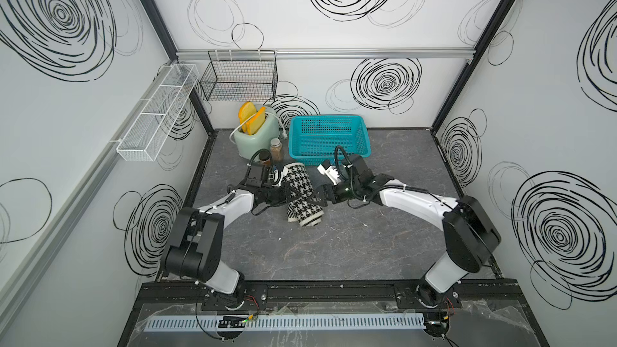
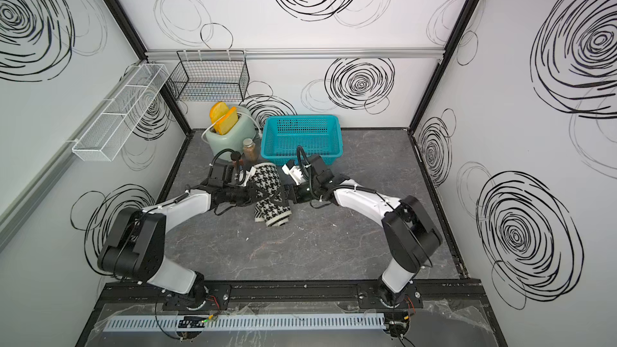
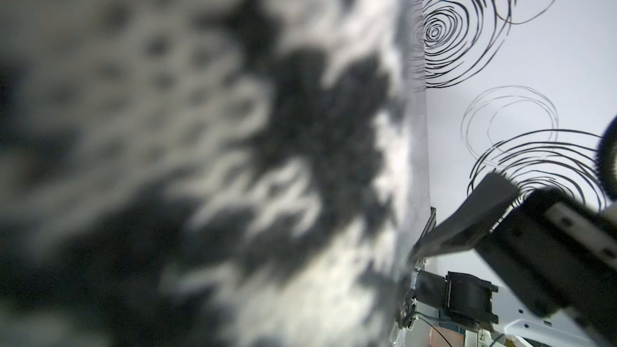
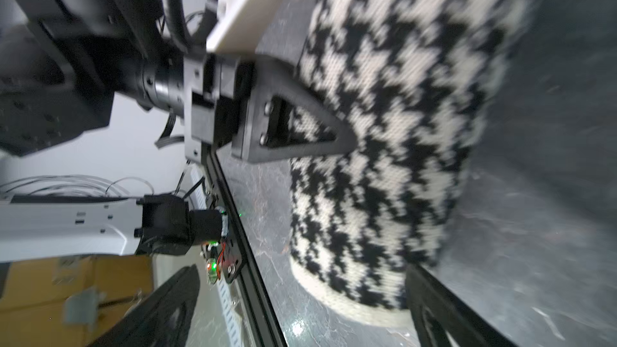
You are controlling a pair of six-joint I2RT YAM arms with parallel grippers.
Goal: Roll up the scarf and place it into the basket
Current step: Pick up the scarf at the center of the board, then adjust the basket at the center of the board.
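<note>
The rolled scarf (image 1: 299, 180) lies on the surface (image 1: 334, 248), near the basket (image 1: 325, 117) but outside it. The left pincer (image 1: 289, 195) is clamped on its side. The right pincer (image 1: 316, 196), opposite, gapes wide and holds nothing.

light: bright, even, diffuse; faint shadows | top views: sharp, wide-angle bowing toward edges | left wrist: scarf (image 3: 233, 161) fills frame, badly defocused | right wrist: tabletop (image 4: 551, 128) beside scarf motion-smeared, small glare spot

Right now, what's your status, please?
Left fingers shut on rolled black-and-white houndstooth knit scarf; right fingers open alongside. Outside turquoise perforated plastic basket; right wrist partly between.
</note>
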